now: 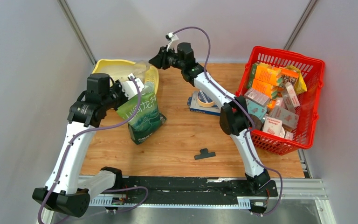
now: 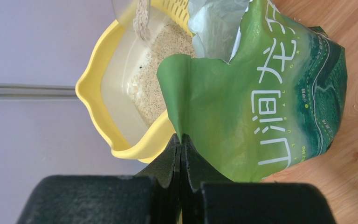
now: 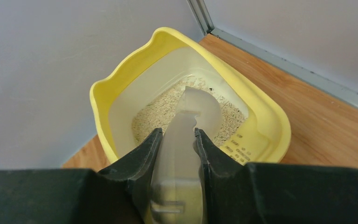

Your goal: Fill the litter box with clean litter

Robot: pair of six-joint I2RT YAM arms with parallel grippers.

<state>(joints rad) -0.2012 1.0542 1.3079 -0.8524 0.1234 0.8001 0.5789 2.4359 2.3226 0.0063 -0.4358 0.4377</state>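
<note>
Litter box (image 1: 103, 64): being kept at the far left corner — just beyond both grippers.
Green pouch (image 1: 144, 116): being held upright beside the box, its torn top being pinched by the left gripper (image 2: 181, 142), jaws together on it.
Right gripper (image 3: 177, 135): being clamped on a translucent scoop (image 3: 196, 105) over the litter (image 3: 154, 114) in the box.
Left arm (image 1: 70, 140): being bent at the elbow.
Right arm (image 1: 214, 91): being stretched out to the far left.

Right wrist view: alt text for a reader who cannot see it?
Two black fingers clamp a translucent scoop over the yellow litter box, which holds a patch of beige litter. Wooden table and grey wall lie behind.
</note>
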